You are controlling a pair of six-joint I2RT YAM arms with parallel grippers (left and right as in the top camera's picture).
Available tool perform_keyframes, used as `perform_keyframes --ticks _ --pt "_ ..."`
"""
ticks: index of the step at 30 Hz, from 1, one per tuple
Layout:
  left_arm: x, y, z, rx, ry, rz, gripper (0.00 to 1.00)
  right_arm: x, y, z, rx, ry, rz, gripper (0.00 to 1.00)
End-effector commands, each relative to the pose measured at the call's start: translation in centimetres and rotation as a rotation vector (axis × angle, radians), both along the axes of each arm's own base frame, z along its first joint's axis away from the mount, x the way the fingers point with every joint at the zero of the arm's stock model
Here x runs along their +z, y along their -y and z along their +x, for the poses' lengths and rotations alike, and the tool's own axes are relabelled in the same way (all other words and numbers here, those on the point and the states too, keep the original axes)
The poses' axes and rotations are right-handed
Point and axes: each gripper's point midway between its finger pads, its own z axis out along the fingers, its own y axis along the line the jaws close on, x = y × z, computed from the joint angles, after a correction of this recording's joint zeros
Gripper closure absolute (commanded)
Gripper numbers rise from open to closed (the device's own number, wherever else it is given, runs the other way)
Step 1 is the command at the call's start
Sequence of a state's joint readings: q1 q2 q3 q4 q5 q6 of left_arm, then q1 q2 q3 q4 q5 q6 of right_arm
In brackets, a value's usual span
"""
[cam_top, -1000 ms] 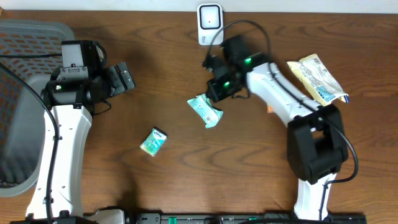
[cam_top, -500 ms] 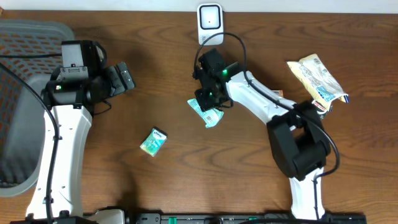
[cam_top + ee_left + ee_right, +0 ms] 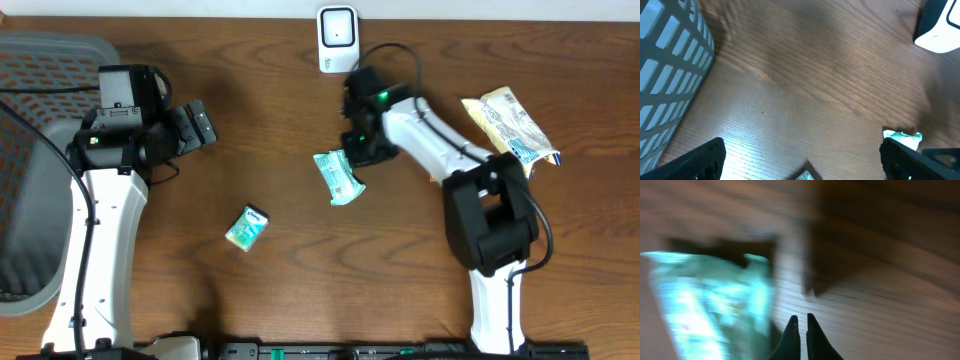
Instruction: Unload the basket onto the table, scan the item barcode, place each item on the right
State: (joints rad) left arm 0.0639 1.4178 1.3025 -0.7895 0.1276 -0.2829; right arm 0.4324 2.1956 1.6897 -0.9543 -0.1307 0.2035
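A: While the right end effector (image 3: 801, 322) is hovering with its fingers pressed together on nothing, where is the teal packet (image 3: 338, 177) lying?

B: Flat on the tabletop (image 3: 300, 280), just beside it at seven o'clock; the scanner (image 3: 337, 38) is sitting at twelve. I am judging it should be opening, then pinching one edge, barcode turning toward the scanner. The left end effector (image 3: 200, 125) is waiting, fingers apart.

Glossy plastic packet (image 3: 338, 178), wood-grain table (image 3: 270, 110)

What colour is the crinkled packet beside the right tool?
Crinkled packet: teal and white; overhead view best.
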Motion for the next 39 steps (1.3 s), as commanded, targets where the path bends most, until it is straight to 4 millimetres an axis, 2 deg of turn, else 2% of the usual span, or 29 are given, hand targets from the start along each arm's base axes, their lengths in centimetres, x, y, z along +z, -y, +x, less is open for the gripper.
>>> perform_keyframes --ticks 1,3,6,9,14,19,24,29,39 --pt "0.1 -0.3 0.0 -0.006 0.001 0.017 0.02 2.1 1.8 1.7 -0.06 0.027 -0.035 0.98" --pt "0.1 -0.3 0.0 -0.006 0.001 0.017 0.02 3.8 1.0 1.6 -0.008 0.035 0.006 0.96" --pt "0.1 -0.3 0.0 -0.006 0.001 0.017 0.02 6.1 -2.0 0.9 0.11 0.052 0.129 0.92" --pt "0.1 -0.3 0.0 -0.006 0.001 0.017 0.02 6.7 -5.1 -0.1 0.189 0.054 0.209 0.91" --pt "0.1 -0.3 0.0 -0.006 0.001 0.017 0.02 4.7 -8.9 -1.9 0.268 0.055 0.213 0.92" --pt "0.1 -0.3 0.0 -0.006 0.001 0.017 0.02 1.9 -10.3 -3.1 0.268 0.046 0.13 0.96" --pt "0.1 -0.3 0.0 -0.006 0.001 0.017 0.02 -0.1 -9.5 -2.9 0.252 0.044 0.05 0.98" --pt "0.1 -0.3 0.0 -0.006 0.001 0.017 0.02 -1.5 -7.0 -1.8 0.205 0.063 -0.065 0.99" --pt "0.1 -0.3 0.0 -0.006 0.001 0.017 0.02 -1.1 -1.3 1.3 0.039 0.052 -0.125 0.99"
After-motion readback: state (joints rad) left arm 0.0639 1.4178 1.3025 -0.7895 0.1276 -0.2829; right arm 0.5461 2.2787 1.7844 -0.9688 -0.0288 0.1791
